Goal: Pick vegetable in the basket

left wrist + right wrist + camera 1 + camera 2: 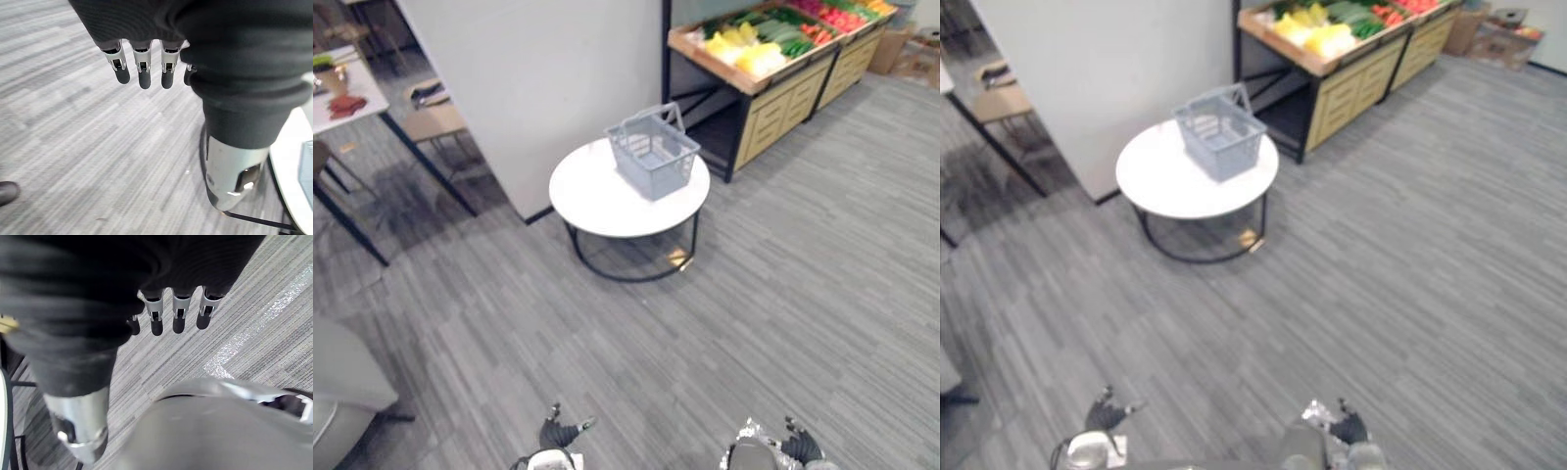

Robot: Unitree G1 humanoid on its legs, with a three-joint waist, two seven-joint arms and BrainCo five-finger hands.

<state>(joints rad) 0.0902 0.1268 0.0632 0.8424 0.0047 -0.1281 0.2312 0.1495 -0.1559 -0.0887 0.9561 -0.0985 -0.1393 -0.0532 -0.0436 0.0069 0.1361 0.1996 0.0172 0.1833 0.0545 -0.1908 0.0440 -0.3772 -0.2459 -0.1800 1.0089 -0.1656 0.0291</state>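
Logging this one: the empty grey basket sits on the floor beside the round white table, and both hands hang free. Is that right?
Not quite. The left eye view shows the grey basket standing on the round white table, not on the floor beside it. The rest holds: it looks empty, and the left hand and right hand hang free.

- grey latticed basket [653, 155], upright on the round white table [592, 201], towards its far edge
- yellow, green and red vegetables [766, 39] heaped in rows on the wooden stand [781, 98]
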